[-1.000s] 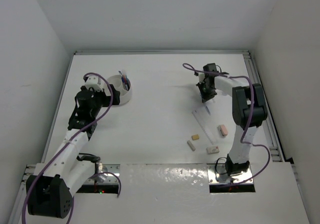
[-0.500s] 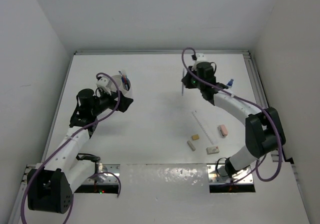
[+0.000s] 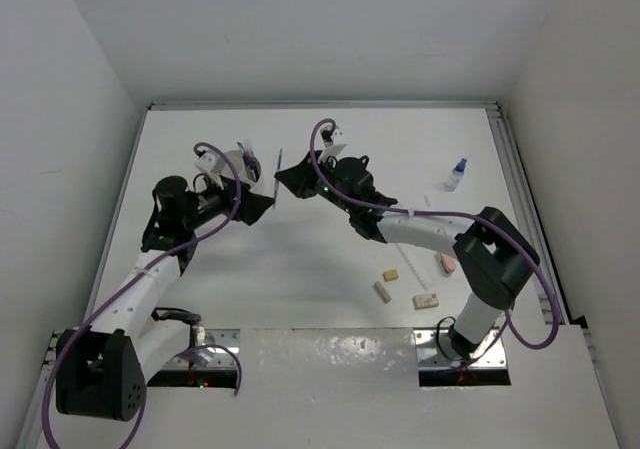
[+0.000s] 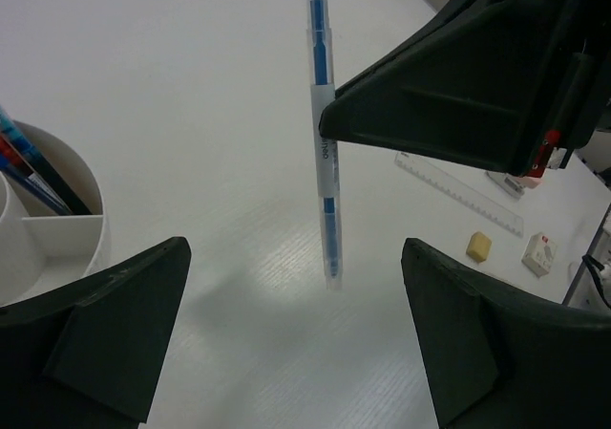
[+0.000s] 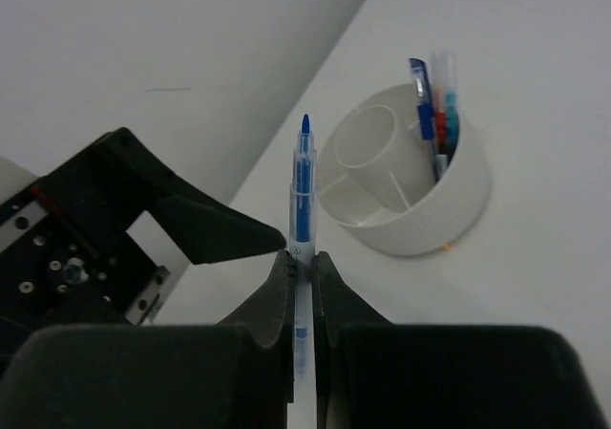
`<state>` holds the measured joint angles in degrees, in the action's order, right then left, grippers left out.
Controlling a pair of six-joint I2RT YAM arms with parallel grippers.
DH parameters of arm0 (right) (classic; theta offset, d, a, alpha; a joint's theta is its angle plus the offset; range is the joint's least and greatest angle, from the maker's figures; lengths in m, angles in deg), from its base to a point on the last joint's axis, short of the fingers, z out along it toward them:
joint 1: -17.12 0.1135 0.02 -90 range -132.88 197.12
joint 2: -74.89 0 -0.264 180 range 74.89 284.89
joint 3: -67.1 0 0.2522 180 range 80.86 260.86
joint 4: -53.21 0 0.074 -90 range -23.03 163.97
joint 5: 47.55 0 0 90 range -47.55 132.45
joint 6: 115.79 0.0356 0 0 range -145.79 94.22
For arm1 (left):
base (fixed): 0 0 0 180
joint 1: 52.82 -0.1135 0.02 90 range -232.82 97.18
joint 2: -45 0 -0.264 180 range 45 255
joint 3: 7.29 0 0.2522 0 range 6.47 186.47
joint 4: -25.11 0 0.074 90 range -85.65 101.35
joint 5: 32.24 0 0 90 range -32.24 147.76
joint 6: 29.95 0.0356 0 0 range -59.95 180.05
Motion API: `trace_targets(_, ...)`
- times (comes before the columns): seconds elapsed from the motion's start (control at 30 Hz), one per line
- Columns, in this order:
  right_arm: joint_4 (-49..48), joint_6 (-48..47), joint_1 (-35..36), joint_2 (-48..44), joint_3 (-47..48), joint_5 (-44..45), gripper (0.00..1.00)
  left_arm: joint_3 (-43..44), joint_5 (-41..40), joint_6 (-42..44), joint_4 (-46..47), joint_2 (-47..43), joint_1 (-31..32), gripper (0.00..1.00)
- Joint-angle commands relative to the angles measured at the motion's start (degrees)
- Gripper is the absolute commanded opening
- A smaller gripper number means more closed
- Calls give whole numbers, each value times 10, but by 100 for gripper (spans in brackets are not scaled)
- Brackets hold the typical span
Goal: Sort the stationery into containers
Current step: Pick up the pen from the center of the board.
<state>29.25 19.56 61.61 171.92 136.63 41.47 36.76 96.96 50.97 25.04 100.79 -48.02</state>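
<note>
My right gripper (image 3: 285, 178) is shut on a thin blue pen (image 3: 279, 164) and holds it upright above the table, just right of the white tub (image 3: 243, 162). The right wrist view shows the pen (image 5: 303, 185) pinched between the fingers, with the tub (image 5: 420, 214) beyond holding blue and red pens (image 5: 434, 104) in one compartment. My left gripper (image 3: 262, 205) is open and empty, facing the pen (image 4: 323, 142), which hangs between its spread fingers (image 4: 115, 333) without touching them. The tub's rim (image 4: 91, 228) sits at the left of that view.
On the right half lie a clear ruler (image 4: 458, 188), a tan eraser (image 3: 391, 274), a white eraser (image 3: 382, 291), a pink eraser (image 3: 446, 262) and a labelled white eraser (image 3: 426, 299). A blue-capped bottle (image 3: 456, 174) stands far right. Walls enclose the table.
My right arm has swung left across the table with the blue pen, from the far right to beside the tub. My left gripper has turned right to face it.
</note>
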Motion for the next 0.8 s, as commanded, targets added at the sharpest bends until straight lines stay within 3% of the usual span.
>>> trace_targets(0.0, -75, 20, 13, 7, 37, -17, 0, -5, 27, -13, 33, -1, 4, 90)
trace_targets(0.17, -94, 43, 19, 24, 51, -51, 0, -8, 25, -19, 39, 0, 4, 79)
trace_targets(0.43, -82, 48, 35, 35, 60, -73, 0, -6, 15, -30, 47, 1, 3, 48)
trace_targets(0.67, -70, 46, 36, 44, 66, -89, 0, -3, 8, -30, 42, 0, 3, 33)
trace_targets(0.77, -73, 46, 37, 45, 70, -93, 0, -2, 5, -29, 40, 0, 3, 16)
